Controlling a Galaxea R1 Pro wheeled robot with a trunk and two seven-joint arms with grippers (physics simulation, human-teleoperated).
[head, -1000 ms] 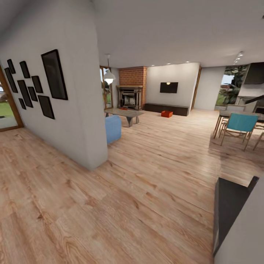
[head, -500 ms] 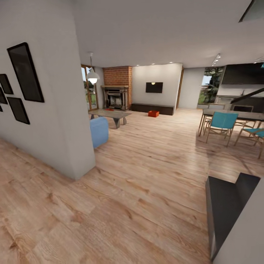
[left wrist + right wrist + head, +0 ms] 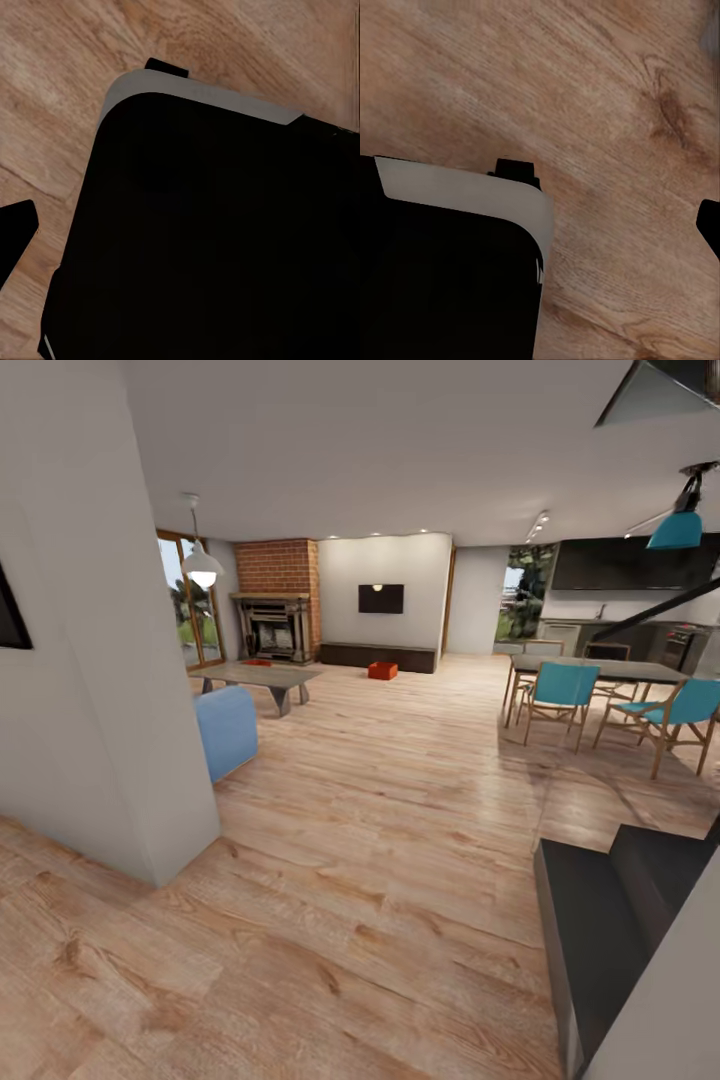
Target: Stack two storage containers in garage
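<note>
Wood planks under both wrist cameras, with the robot's own black, grey-rimmed base (image 3: 210, 240) close below. One dark sliver (image 3: 15, 240) at the edge of the left wrist view, perhaps a finger of the left gripper; a similar one (image 3: 711, 225) for the right gripper. Apart or together: cannot tell for either. Nothing held, as far as visible.

Step in hand, by judgement: driving into the living room to fetch the first bin. One orange-red storage container (image 3: 382, 671) far ahead on the plank floor (image 3: 400, 810), just before the dark low console under the wall TV (image 3: 381, 598). A red speck (image 3: 258, 662) by the brick fireplace (image 3: 275, 600), possibly the other, too small to tell.

Next: forward along the open planks, then stopping short to reach down.

To be skirted: white wall corner (image 3: 130, 710), blue sofa (image 3: 228, 730) and grey low table (image 3: 255, 678) on the left; teal chairs (image 3: 560, 695) and dark stair steps on the right.
</note>
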